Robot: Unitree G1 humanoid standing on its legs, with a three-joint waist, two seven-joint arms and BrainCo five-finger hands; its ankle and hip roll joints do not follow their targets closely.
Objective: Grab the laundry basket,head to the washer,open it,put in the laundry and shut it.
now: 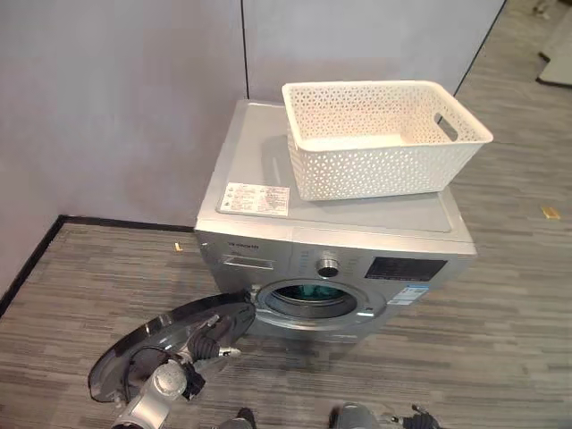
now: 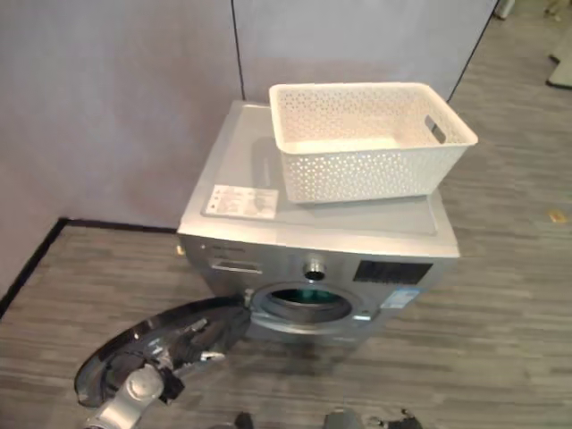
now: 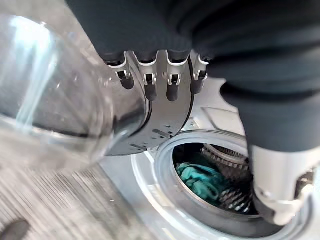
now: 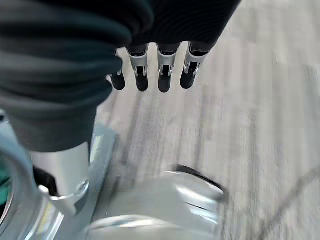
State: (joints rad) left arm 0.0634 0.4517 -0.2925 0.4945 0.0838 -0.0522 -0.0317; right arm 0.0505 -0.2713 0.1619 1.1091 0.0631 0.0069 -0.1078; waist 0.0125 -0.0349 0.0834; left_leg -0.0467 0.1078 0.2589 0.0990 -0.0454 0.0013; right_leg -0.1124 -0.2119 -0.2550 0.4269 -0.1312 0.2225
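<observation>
The silver washer (image 1: 332, 228) stands against the wall, and the white lattice laundry basket (image 1: 380, 134) sits on its top, showing nothing inside. Its round door (image 1: 156, 349) is swung wide open to the lower left. My left hand (image 1: 211, 345) lies against the door's inner rim (image 3: 167, 117) with straight fingers (image 3: 150, 82), beside the glass bowl (image 3: 50, 105). Teal laundry (image 3: 202, 180) lies inside the drum (image 1: 315, 292). My right hand (image 4: 150, 75) hangs over the floor with relaxed, straight fingers and holds nothing.
A grey wall runs behind and to the left of the washer. Grey wood-pattern floor (image 1: 500, 340) stretches in front and to the right. A small yellow scrap (image 1: 550, 213) lies on the floor at the far right.
</observation>
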